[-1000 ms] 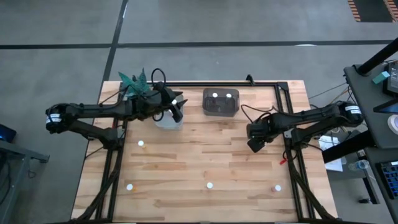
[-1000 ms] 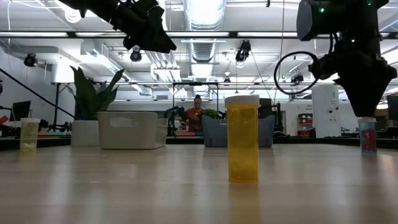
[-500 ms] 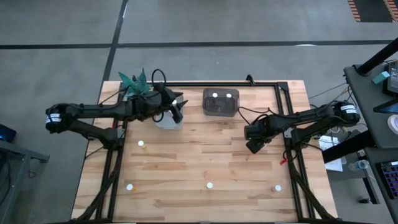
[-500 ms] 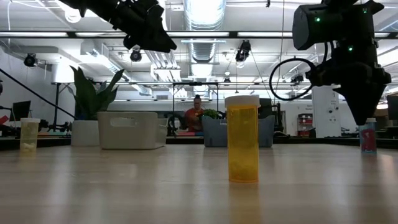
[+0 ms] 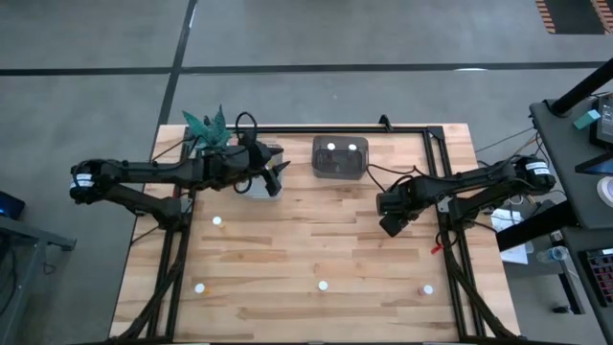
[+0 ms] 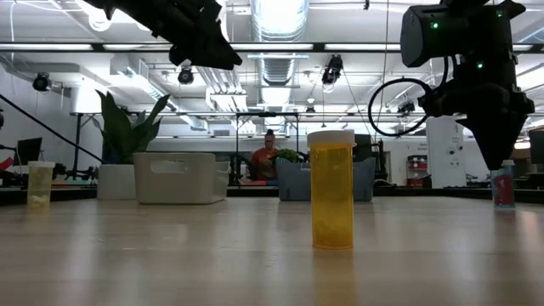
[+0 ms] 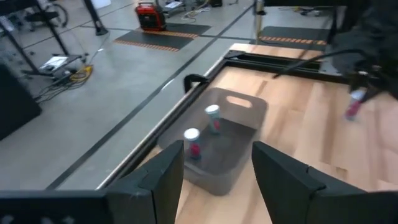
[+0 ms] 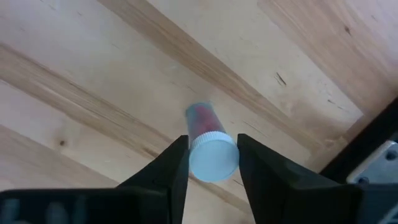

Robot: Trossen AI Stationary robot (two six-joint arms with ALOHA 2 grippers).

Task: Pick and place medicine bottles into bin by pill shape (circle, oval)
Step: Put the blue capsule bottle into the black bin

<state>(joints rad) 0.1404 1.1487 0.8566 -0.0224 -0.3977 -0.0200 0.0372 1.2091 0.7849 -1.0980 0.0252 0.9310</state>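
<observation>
Over the last second the right gripper (image 8: pixel 210 169) has narrowed its fingers around a bottle's (image 8: pixel 211 155) white cap near the table's right edge; they look touching it, so a lift seems next. Farther back, the left gripper (image 5: pixel 275 173) has drawn back slightly over the white bin (image 5: pixel 257 189), fingers apart and empty, beside the dark bin (image 5: pixel 339 170) holding two bottles.

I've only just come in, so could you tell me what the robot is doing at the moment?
It is sorting small medicine bottles into two bins at the back of the table. The right hand has its fingers on either side of a white-capped bottle holding red pills, above the table's right side. The left hand is open and empty over the white bin. The grey bin already holds two bottles, and three more stand along the table's front, with a fourth mid-table at the left.
</observation>
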